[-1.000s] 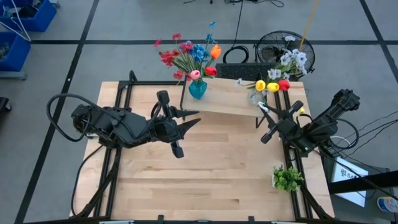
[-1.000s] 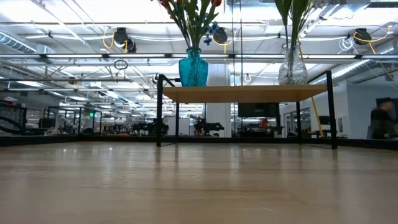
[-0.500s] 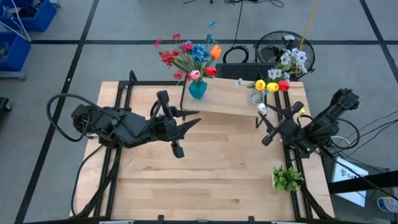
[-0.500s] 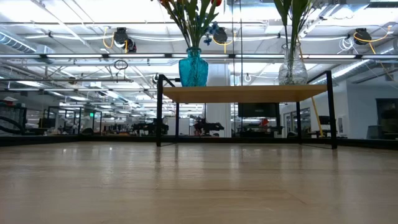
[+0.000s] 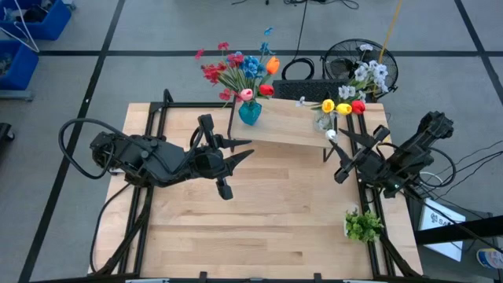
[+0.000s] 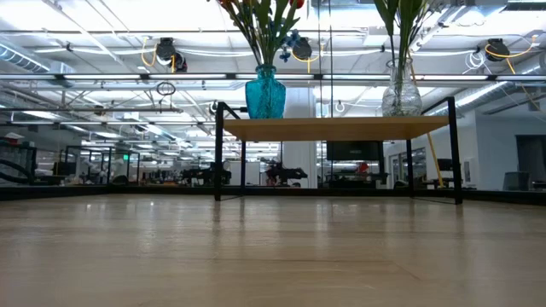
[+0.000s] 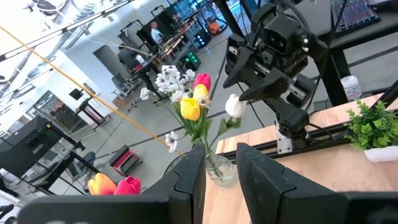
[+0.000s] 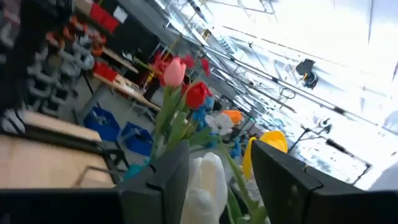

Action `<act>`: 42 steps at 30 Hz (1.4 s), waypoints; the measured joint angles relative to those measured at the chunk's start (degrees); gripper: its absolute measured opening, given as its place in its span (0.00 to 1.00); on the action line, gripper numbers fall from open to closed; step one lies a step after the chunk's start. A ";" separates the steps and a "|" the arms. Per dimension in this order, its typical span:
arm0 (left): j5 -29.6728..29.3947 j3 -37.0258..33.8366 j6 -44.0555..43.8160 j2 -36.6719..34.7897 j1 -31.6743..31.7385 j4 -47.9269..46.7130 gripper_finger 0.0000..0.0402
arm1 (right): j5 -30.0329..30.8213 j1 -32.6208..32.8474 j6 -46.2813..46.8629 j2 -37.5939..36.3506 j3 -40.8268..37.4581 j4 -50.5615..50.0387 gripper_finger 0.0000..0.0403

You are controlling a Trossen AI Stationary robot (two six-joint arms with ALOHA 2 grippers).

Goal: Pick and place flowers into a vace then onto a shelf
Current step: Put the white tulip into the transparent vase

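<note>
The shelf stands at the table's far edge on its black legs. On it are a teal vase of red, blue, pink and orange flowers and a clear vase of yellow, red and white flowers. My right gripper is open at the shelf's right end, just near of the clear vase, with a white blossom between its fingers. That blossom's green stem runs down into the clear vase. My left gripper hovers part open before the shelf's left end, holding nothing. My right gripper stands open around the white blossom, coming at it level from the table's right. In its wrist view the blossom lies against one finger, with a gap to the other finger. Whether it truly touches, I cannot tell.
A bushy green clump in a white pot sits at the table's right edge, near my right arm. The shelf's black legs stand on the far part of the tabletop. A fan and cables lie on the floor beyond the far edge.
My right gripper has shifted slightly toward the table's right edge, and the white blossom has stayed beside the clear vase.
</note>
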 joint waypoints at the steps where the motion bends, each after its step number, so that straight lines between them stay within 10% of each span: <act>1: 0.00 0.00 0.00 0.00 0.00 0.00 0.24 | 0.25 -0.02 -1.50 0.00 0.00 -0.03 0.40; 12: 0.00 0.00 0.05 0.00 0.02 0.00 0.24 | -15.33 1.49 -8.13 0.04 0.25 -0.11 0.28; 25: 0.01 0.00 3.19 0.00 0.02 1.25 0.24 | -10.89 -0.08 12.49 0.26 1.16 -11.13 0.01; 42: 0.13 0.02 4.24 0.00 0.02 3.36 0.24 | -2.76 -5.54 9.68 0.45 1.19 -10.37 0.00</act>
